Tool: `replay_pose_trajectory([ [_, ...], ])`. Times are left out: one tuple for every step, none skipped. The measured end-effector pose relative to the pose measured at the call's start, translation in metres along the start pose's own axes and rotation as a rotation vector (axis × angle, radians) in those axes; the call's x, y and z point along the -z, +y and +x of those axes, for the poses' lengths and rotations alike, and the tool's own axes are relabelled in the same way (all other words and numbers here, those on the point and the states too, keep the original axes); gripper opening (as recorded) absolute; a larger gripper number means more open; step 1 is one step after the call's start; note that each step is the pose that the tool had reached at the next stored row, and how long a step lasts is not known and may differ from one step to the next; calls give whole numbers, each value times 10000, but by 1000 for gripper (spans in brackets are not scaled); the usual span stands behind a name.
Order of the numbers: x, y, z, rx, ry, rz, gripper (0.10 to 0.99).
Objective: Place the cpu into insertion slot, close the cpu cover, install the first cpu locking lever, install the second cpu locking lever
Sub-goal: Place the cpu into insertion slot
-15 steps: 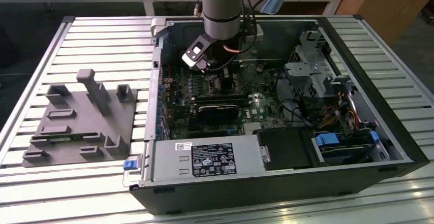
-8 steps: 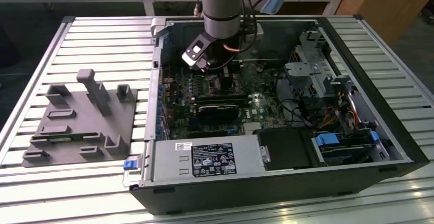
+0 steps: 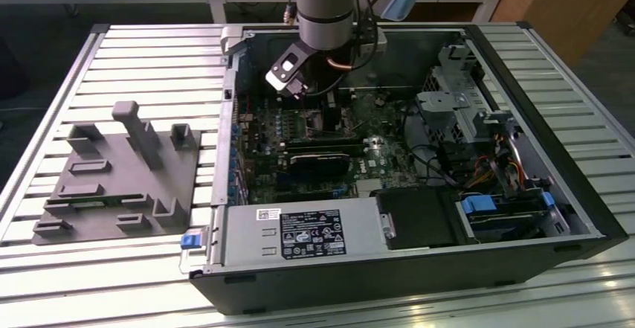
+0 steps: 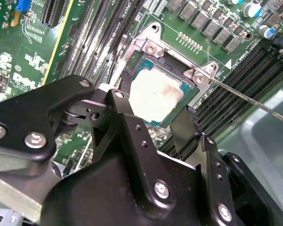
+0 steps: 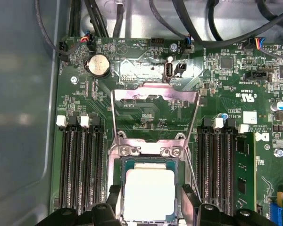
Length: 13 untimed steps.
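Black gripper (image 5: 151, 192) straddles the silver-grey square cpu (image 4: 155, 94) sitting in the black-rimmed insertion slot (image 4: 126, 80), jaws open, not clamped.

Exterior view: off the arm, high, angled down on the open black metal computer case (image 3: 397, 276) lying on the slatted aluminium table (image 3: 149, 53); far enough to take in the entire case.
First wrist view: close, facing almost squarely down on the green circuit board (image 5: 151, 113).
Second wrist view: closer, oblique, sighting past the black metal gripper (image 4: 153, 113).
Shared in both wrist views: small square silver-grey cpu (image 5: 150, 193) (image 4: 155, 92) and the long black memory slots (image 5: 80, 169) (image 4: 236, 80) flanking it.
Shared with the exterior view: same green board (image 3: 263, 142), much smaller there.
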State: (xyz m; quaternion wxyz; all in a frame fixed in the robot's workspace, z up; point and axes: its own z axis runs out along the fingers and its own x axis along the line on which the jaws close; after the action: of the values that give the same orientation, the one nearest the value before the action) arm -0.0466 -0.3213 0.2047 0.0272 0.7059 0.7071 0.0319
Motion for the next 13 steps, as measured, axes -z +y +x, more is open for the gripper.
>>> replay_pose_trajectory([
  [0, 0, 0, 0, 0, 0, 612],
  [0, 0, 0, 0, 1, -1, 612],
  [0, 0, 0, 0, 1, -1, 612],
  [1, 0, 0, 0, 0, 0, 612],
  [1, 0, 0, 0, -1, 0, 612],
  [2, 0, 0, 0, -1, 0, 600],
  [2, 0, 0, -1, 0, 0, 533],
  [2, 0, 0, 0, 0, 0, 533],
  [2, 0, 0, 0, -1, 0, 471],
  [2, 0, 0, 0, -1, 1, 416],
  [3, 0, 0, 0, -1, 0, 416],
  [3, 0, 0, 0, -1, 0, 357],
  [3, 0, 0, 0, -1, 1, 357],
])
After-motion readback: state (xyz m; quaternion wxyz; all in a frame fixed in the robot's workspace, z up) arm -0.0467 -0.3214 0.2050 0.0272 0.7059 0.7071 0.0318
